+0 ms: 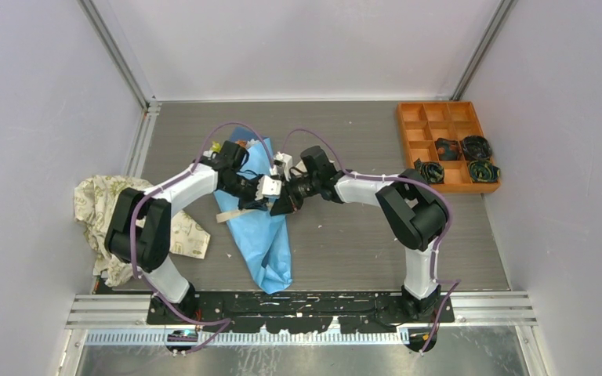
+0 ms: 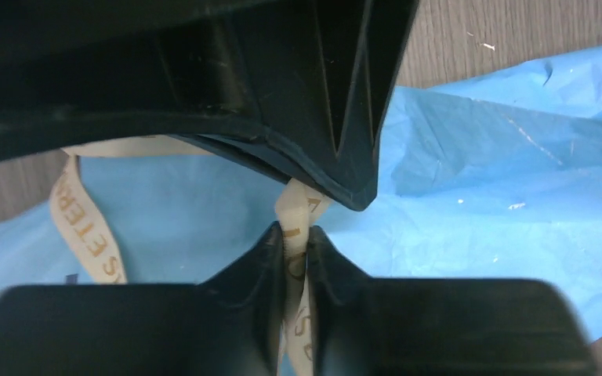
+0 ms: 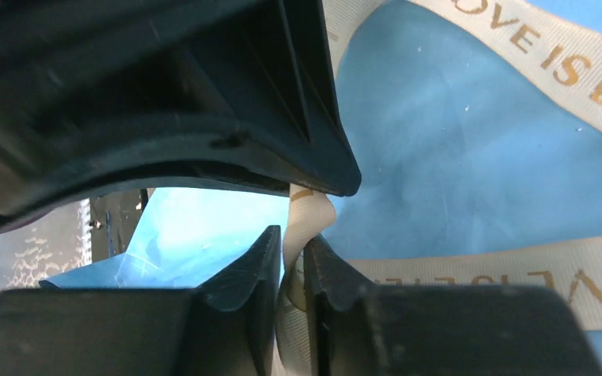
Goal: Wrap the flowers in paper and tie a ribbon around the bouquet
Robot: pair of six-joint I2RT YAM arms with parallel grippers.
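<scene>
Grey table [image 1: 360, 235]: an orange tray [image 1: 407, 117] at its far right corner holds dark coils [image 1: 476, 147]. The pale blue bouquet [image 1: 262, 227] lies left of centre; left gripper [image 2: 295, 235] and right gripper [image 3: 291, 241] each pinch its beige ribbon [image 2: 86, 235]

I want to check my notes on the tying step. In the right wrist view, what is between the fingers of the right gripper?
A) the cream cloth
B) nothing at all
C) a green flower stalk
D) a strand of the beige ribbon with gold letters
D: the right gripper is closed on a strand of the beige ribbon, which lies over the blue paper.
</scene>
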